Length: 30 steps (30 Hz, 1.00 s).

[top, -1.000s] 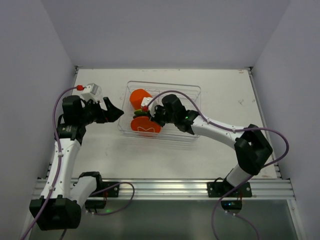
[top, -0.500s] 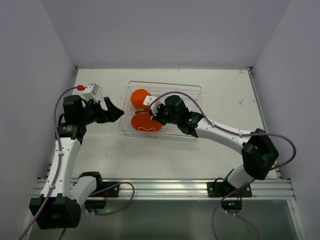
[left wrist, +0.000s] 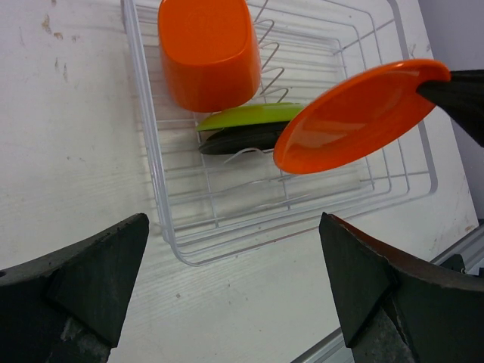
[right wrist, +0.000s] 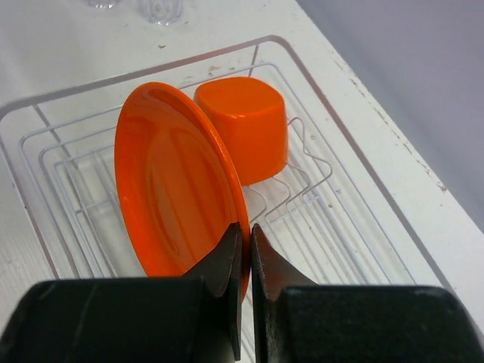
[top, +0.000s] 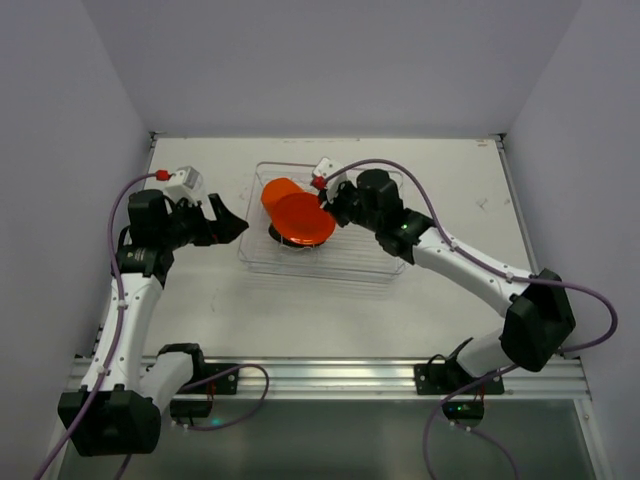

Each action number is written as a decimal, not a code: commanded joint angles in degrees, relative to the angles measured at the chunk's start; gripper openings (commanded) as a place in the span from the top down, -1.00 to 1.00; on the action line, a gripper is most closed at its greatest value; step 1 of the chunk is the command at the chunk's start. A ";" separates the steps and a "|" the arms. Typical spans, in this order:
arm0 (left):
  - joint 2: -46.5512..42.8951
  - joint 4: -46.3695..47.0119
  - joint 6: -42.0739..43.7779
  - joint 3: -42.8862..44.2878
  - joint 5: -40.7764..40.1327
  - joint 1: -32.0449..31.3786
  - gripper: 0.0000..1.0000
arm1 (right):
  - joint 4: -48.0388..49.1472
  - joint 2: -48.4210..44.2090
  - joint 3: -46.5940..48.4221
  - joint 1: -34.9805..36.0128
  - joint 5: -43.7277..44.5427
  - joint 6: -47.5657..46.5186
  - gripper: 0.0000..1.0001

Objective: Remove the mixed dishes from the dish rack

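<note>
My right gripper [top: 325, 200] [right wrist: 246, 231] is shut on the rim of the orange plate [top: 305, 218] [right wrist: 170, 181], which hangs tilted above the dish rack [top: 370, 262] [right wrist: 363, 197]. The orange cup [top: 277, 192] [left wrist: 208, 49] [right wrist: 246, 128] lies in the rack's far left part. Beside it, a lime-green plate [left wrist: 249, 115] and a black plate [left wrist: 242, 138] lean in the wire dividers, under the orange plate [left wrist: 355, 117]. Left of the rack [left wrist: 151, 174], my left gripper [top: 230, 222] [left wrist: 233, 223] stands open over bare table, holding nothing.
The bottoms of two clear tumblers [right wrist: 159, 7] show on the table beyond the rack's left end, at the top edge of the right wrist view. Grey walls close in the table on three sides. The metal rail with the arm bases [top: 330, 375] runs along the near edge.
My right gripper has lifted the orange plate out of the dividers, up and toward the far side of the rack. The left arm has not moved.
</note>
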 commanded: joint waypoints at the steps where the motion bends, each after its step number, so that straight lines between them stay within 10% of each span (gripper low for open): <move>1: 0.06 2.38 -0.40 1.46 0.12 -0.48 -1.00 | 1.25 -3.45 4.52 -1.87 -2.10 4.58 1.00; 30: 1.55 3.52 -2.94 2.69 -1.20 -4.70 -1.00 | 9.16 -9.26 -6.44 -43.17 -29.53 54.58 1.00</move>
